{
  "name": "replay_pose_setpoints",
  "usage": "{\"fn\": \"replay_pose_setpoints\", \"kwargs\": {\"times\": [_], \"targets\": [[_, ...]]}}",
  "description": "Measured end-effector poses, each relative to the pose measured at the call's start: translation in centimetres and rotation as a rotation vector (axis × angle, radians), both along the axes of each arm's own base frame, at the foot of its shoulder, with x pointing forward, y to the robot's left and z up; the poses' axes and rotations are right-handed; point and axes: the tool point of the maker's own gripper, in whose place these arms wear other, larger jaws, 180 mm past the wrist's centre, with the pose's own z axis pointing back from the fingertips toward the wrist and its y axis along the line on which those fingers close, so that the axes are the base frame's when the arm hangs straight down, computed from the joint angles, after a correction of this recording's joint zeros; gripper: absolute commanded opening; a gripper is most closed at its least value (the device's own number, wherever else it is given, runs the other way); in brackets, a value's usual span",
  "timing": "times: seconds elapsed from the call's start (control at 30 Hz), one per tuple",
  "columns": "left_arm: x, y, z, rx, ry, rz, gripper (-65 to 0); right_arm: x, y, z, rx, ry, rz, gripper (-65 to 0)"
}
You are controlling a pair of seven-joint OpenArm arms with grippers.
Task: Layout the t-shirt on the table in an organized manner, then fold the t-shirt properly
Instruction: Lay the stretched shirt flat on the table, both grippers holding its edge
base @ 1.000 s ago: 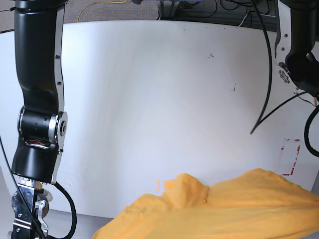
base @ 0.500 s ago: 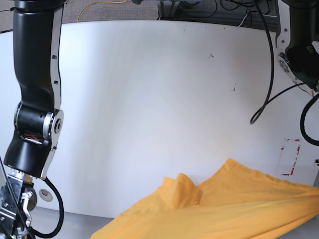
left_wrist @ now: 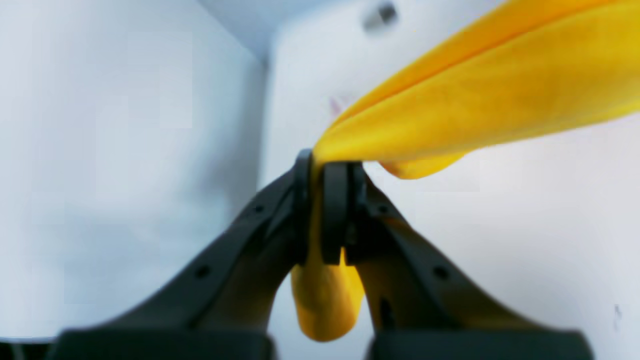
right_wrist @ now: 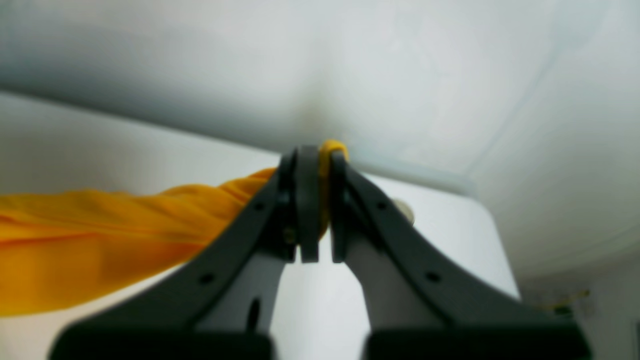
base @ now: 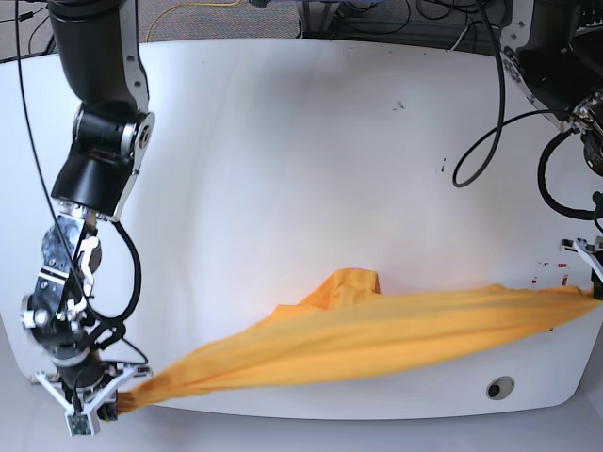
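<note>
Black cables bunched on floor behind far edge; yellow cable beside them.

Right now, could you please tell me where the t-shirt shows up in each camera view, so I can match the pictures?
Base: the t-shirt stretches as a band across the lower part, from lower left to the right edge.
Left wrist: it runs from the centre to the upper right, pinched in the left end effector.
Right wrist: it fills the left, pinched in the right end effector.
Shared landmark: the white table.
</note>
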Motion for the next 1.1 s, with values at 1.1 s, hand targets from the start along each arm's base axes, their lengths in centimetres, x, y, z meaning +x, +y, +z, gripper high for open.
{"fn": "replay_pose_setpoints", "kwargs": {"times": [1.1], "targets": [[-12.3, -3.8, -16.4, -0.122, 0.374, -0.074, -65.0, -19.1, 4.1, -18.6, 0.012, 0.349, 0.006, -65.0]]}}
